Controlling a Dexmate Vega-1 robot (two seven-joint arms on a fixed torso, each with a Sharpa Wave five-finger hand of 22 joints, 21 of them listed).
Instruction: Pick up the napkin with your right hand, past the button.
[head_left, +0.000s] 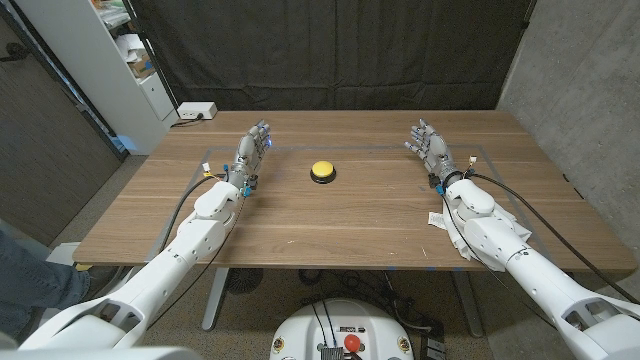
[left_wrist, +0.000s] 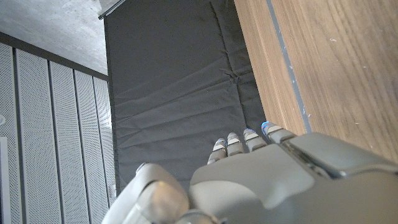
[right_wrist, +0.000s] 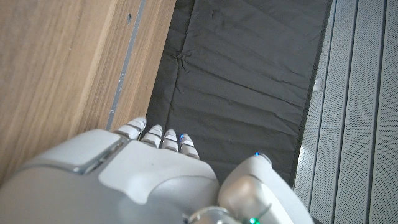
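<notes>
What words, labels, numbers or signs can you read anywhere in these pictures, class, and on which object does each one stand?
None can be read.
The white crumpled napkin under the right forearm carries small dark marks, too small to read.
The round yellow button shows no lettering.

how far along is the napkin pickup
Nothing looks done yet. The white napkin lies on the table, partly under the right forearm. The right hand holds nothing, fingers apart, farther back on the table than the napkin. The left hand waits left of the yellow button. Reaching, gripping and lifting all remain.
</notes>
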